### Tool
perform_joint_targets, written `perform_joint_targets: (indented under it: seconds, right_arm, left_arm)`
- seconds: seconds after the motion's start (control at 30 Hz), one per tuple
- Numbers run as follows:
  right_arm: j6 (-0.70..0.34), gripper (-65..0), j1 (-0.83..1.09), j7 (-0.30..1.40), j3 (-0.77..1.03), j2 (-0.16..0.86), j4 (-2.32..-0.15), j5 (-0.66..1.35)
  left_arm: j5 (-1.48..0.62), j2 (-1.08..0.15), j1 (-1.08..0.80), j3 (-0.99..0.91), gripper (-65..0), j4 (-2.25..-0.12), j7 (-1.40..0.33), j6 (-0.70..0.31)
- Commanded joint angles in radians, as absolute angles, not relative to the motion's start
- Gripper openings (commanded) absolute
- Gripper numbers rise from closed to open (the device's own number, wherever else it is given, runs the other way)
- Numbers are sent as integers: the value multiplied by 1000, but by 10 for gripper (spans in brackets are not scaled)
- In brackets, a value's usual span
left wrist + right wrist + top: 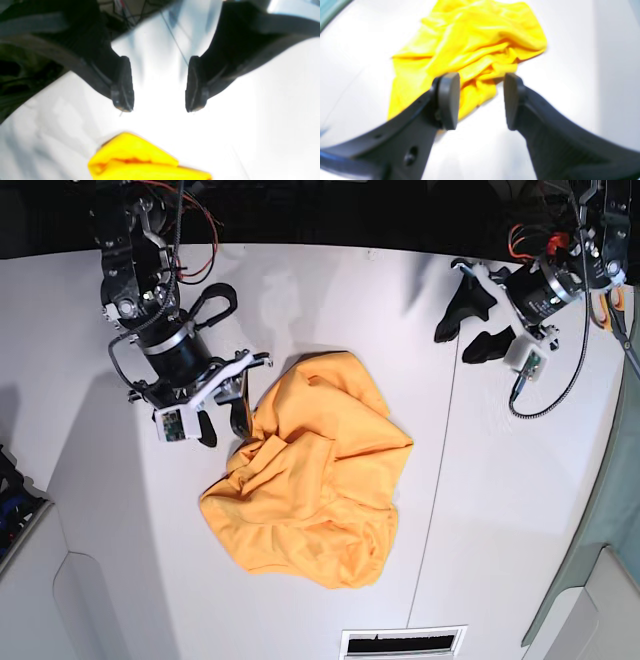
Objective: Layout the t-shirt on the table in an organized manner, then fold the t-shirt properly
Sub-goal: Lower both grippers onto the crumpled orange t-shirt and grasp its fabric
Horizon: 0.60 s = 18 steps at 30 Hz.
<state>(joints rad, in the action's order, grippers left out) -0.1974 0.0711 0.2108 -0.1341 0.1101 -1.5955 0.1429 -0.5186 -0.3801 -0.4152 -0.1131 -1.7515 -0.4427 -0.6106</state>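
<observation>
T-shirt crumpled mid-worktop; layout step pending. Both fingers spread, empty: right gripper at shirt's 10 o'clock, left gripper at 2. You need hem grasp next.

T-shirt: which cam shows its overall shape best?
Base view. It shows the whole t-shirt crumpled in a heap on the table, every edge visible. The right wrist view is blurred, and the right gripper covers part of the near edge. The left wrist view catches only one folded corner at the frame bottom.
</observation>
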Motion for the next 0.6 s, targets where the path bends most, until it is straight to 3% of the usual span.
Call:
perform_joint_targets:
  seconds: [0.0, 0.33, 0.57]
  right_arm:
    - [-194, -367, 29, 187, -132, 93, -1577, 143]
    - [-247, -367, -184, 186, -133, -79, -1223, 84]
    - [-187, -368, -233, 176, -133, -97, -1094, 25]
  left_arm:
    - [-535, -386, -377, -96, -289, -1733, -421, -610]
    - [-527, -297, -27, -12, -288, -1383, -416, -591]
    - [-472, -206, 113, -12, -288, -1144, -365, -590]
